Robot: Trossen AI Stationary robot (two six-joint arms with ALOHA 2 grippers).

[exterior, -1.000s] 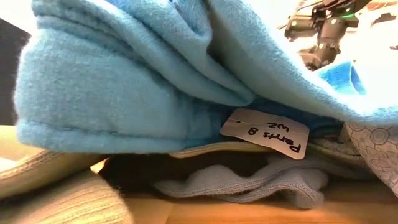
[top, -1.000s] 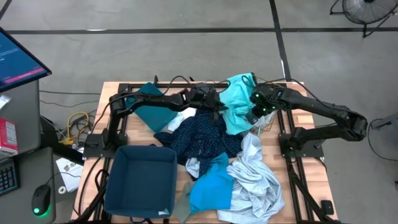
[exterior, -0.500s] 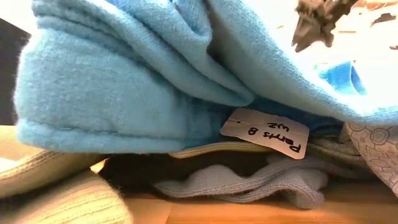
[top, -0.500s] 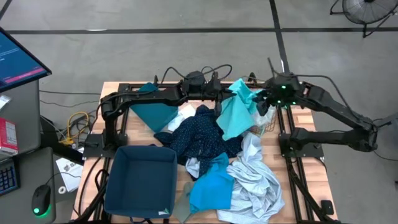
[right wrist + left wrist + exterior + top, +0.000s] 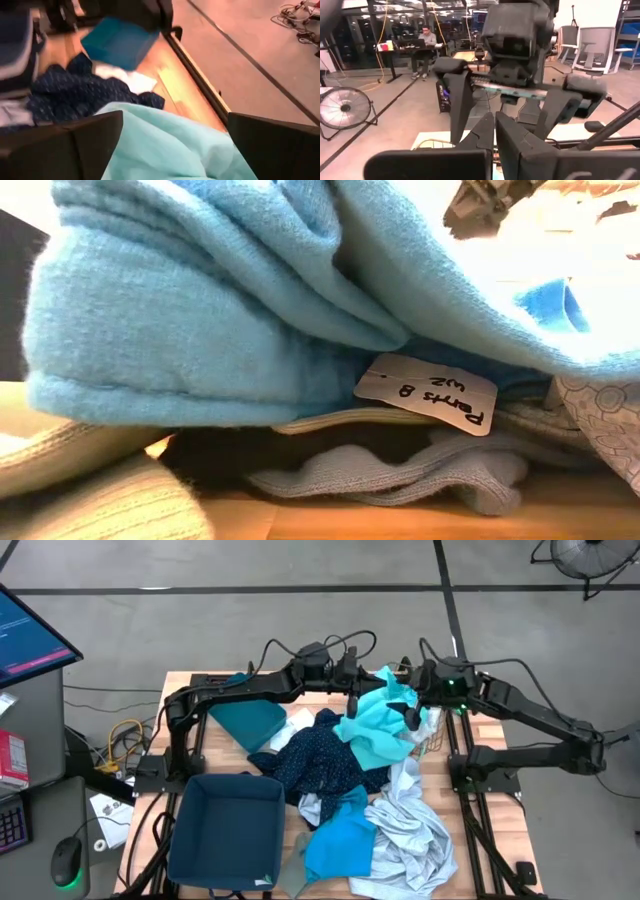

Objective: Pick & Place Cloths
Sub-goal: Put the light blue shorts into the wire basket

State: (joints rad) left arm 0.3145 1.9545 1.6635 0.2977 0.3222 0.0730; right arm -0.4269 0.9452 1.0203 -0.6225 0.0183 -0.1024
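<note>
The turquoise-and-white cloth (image 5: 375,725) is bunched at the far middle of the table. Its lower part rests on the navy dotted cloth (image 5: 320,765). My left gripper (image 5: 355,700) is shut at the turquoise cloth's left edge and faces my right gripper. My right gripper (image 5: 412,712) is open at the cloth's right edge, and turquoise fabric (image 5: 165,145) shows between its fingers. A bright blue cloth (image 5: 340,840) and a pale grey-blue cloth (image 5: 415,830) lie nearer. A blue fleece (image 5: 200,310) fills the low view. My left gripper's shut fingers (image 5: 495,135) show no fabric between them in its wrist view, and I cannot tell whether they touch the turquoise cloth. My right gripper's fingers (image 5: 95,135) stand on either side of the turquoise fabric, and I cannot tell whether they touch it.
A dark-blue bin (image 5: 225,830) stands at the near left and a teal bin (image 5: 245,720) at the far left. A wire-mesh basket (image 5: 432,743) shows beside the right arm. In the left wrist view a person (image 5: 426,37) sits at a desk far behind.
My right gripper has risen toward the far edge, opened and let go of the turquoise cloth. My left gripper has moved toward the right and the far edge. The turquoise cloth was drawn up between the two grippers, then sagged and spread toward the left over the navy cloth.
</note>
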